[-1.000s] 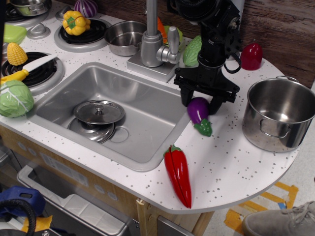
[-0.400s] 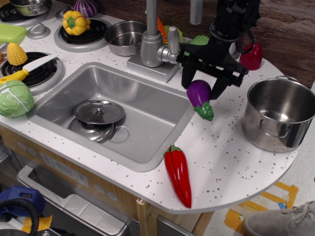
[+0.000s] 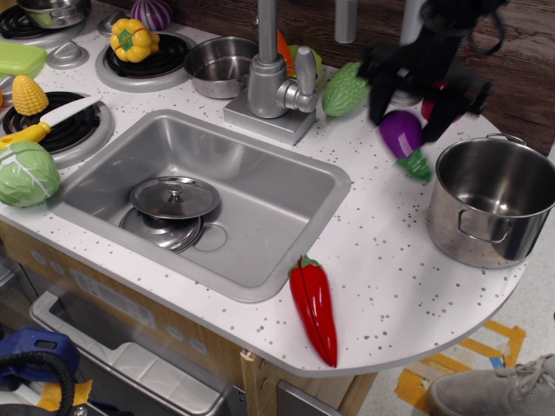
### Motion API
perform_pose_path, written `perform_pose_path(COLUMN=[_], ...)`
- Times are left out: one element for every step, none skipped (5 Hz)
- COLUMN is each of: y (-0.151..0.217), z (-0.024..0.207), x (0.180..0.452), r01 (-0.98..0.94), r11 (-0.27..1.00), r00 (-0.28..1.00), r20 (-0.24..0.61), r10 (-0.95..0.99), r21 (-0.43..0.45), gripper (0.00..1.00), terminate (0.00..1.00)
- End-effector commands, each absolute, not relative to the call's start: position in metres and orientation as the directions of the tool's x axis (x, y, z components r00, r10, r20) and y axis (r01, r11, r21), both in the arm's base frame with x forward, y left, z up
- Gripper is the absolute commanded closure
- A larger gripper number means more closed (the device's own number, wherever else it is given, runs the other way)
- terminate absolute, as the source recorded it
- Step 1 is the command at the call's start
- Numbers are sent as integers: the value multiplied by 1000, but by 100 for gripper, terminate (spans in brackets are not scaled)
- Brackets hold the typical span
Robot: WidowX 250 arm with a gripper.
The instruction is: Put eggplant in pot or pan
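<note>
My gripper (image 3: 406, 117) is shut on the purple eggplant (image 3: 401, 134) and holds it in the air above the counter, green stem cap (image 3: 419, 165) pointing down and right. The large shiny steel pot (image 3: 492, 204) with loop handles stands on the counter at the right. The eggplant hangs just left of the pot's rim, apart from it. The arm is motion-blurred.
A red chili pepper (image 3: 314, 305) lies near the front edge. The sink (image 3: 260, 182) holds a steel lid (image 3: 174, 197). A faucet (image 3: 270, 74), a small steel bowl-like pot (image 3: 215, 65), a green vegetable (image 3: 343, 88) and a red pepper stand at the back. Stove burners with toy food are at left.
The gripper lifted the eggplant off the counter beside the sink and carried it up and to the right, toward the large pot.
</note>
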State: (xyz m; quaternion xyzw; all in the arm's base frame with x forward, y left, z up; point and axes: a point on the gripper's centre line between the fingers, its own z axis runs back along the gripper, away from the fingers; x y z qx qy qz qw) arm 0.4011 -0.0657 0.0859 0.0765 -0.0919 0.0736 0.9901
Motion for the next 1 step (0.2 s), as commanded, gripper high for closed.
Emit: perform_pose_path(y=[-85], z=[119], x=[419], r01=[-174], r11=[978], r00=[960], r20=[239], r10=[143], r21=[117], gripper=[100], terminate=[100])
